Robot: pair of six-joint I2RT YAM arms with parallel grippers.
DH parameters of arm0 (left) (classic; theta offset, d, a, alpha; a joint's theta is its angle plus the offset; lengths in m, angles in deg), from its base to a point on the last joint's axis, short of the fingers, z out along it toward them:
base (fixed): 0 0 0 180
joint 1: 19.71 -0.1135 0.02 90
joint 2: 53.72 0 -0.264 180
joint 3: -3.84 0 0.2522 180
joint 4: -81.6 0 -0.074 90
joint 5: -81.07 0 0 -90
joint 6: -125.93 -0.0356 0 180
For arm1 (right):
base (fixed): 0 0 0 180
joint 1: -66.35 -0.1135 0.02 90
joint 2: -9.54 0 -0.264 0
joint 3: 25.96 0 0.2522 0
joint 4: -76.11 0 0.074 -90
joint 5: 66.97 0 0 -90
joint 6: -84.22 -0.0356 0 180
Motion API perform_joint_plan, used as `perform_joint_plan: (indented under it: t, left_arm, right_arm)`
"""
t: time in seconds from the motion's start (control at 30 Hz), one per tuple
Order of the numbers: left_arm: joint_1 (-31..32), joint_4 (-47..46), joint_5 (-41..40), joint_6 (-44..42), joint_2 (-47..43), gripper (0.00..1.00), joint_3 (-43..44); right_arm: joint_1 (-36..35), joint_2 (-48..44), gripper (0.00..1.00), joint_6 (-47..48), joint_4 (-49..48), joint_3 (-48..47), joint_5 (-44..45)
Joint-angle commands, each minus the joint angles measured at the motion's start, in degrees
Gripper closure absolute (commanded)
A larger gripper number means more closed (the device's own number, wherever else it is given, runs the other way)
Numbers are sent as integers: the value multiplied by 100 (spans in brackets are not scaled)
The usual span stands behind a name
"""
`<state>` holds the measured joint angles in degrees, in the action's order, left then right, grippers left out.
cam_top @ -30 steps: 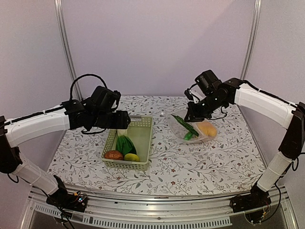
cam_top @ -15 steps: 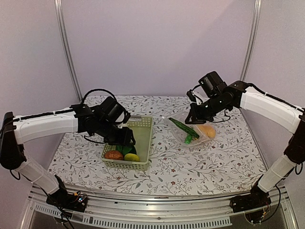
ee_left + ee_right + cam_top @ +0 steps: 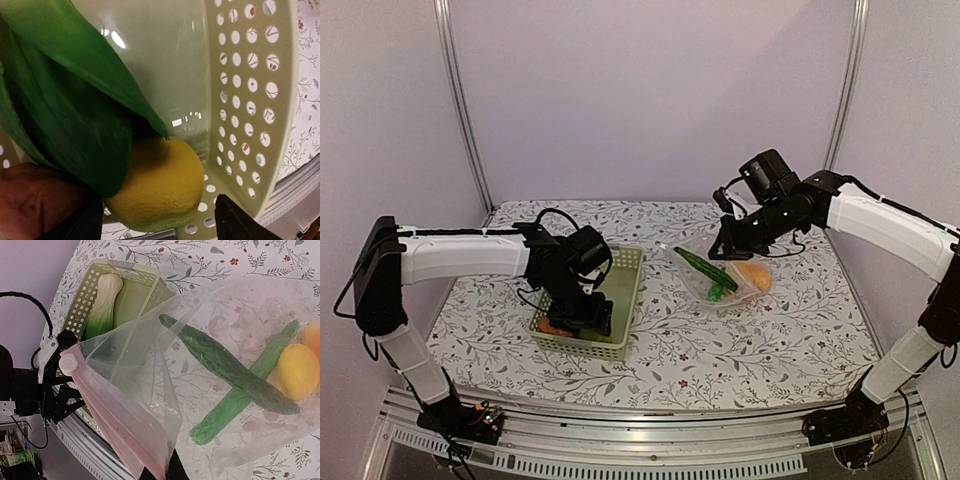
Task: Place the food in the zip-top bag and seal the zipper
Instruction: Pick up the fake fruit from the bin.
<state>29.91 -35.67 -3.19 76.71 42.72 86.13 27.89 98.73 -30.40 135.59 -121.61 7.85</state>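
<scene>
My left gripper (image 3: 162,222) is down inside the pale green basket (image 3: 623,268), open, with its fingers either side of a yellow-green fruit (image 3: 160,187). Green bok choy (image 3: 70,110) leans over that fruit and a reddish-brown piece (image 3: 32,200) lies to its left. My right gripper (image 3: 160,474) is shut on the mouth edge of the clear zip-top bag (image 3: 165,345), holding it up by the pinkish zipper (image 3: 112,407). Two green cucumbers (image 3: 225,365) lie crossed inside the bag with a yellow fruit (image 3: 297,371) and an orange one (image 3: 312,337).
The basket's perforated wall (image 3: 250,100) rises close on the right of my left gripper. The bag (image 3: 725,282) lies right of the basket on the floral tablecloth (image 3: 720,350). Metal frame posts (image 3: 460,100) stand at the back corners.
My left arm has swung down from above the basket into its near end, around the yellow-green fruit. My right gripper has stayed in place and kept hold of the bag's edge.
</scene>
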Motion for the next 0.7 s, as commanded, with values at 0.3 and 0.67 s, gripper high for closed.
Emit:
perform_joint_plan:
  t: [0.3, 0.67]
  left_arm:
    - [67, 582, -245, -111, 831, 38, 838]
    - [-92, 1332, -459, -523, 516, 51, 2383]
  right_arm:
    - [31, 52, 100, 250, 3, -317, -99]
    - [75, 404, 100, 606, 514, -1015, -149]
